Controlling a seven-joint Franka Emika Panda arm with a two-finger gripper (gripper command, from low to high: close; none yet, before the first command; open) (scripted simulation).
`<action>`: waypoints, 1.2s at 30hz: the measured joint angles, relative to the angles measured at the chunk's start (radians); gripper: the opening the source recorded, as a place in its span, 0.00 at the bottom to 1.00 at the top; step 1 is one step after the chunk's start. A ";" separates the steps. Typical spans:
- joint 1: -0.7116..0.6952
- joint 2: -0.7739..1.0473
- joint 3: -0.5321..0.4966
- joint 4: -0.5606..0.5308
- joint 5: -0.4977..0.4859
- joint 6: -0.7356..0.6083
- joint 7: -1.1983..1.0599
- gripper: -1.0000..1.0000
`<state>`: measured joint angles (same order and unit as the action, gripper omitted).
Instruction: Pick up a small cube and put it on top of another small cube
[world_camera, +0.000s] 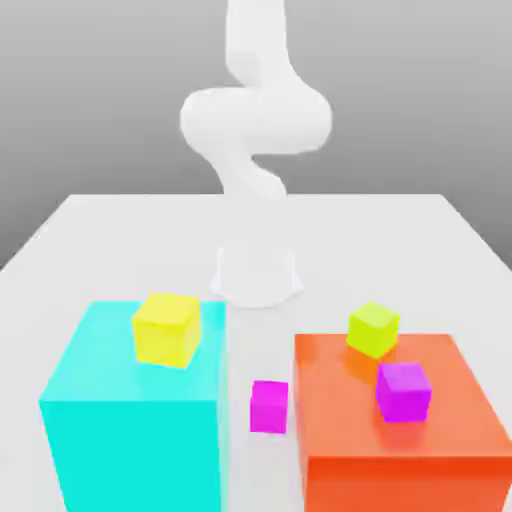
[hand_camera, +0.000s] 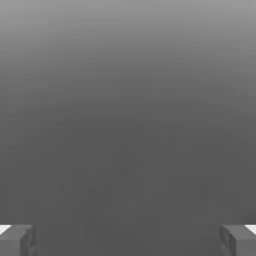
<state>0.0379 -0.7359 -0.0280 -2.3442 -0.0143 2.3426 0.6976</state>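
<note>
The small pink cube (world_camera: 269, 406) lies on the white table (world_camera: 100, 240) between the cyan block (world_camera: 120, 400) and the orange block (world_camera: 400, 440), nowhere near the gripper (hand_camera: 128, 240), whose fingers (hand_camera: 17, 240) are wide open and hold nothing.

White arm (world_camera: 255, 120) curled upright, pincer (hand_camera: 128, 240) fingers spread wide apart

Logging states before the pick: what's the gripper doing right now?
Gripper: open, fingers spread wide apart, holding nothing.

Sim scene, flat white table (world_camera: 120, 225), blank grey backdrop, untextured blocks
</note>
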 joint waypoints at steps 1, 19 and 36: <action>0.016 0.028 -0.012 -0.019 -0.006 0.018 -0.045 0.50; 0.247 0.487 -0.199 -0.336 -0.050 0.324 -0.821 0.50; 0.151 0.948 -0.062 -0.494 0.194 0.707 -1.454 0.50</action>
<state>0.1893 0.2119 -0.0900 -2.8387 0.1797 3.0496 -0.7568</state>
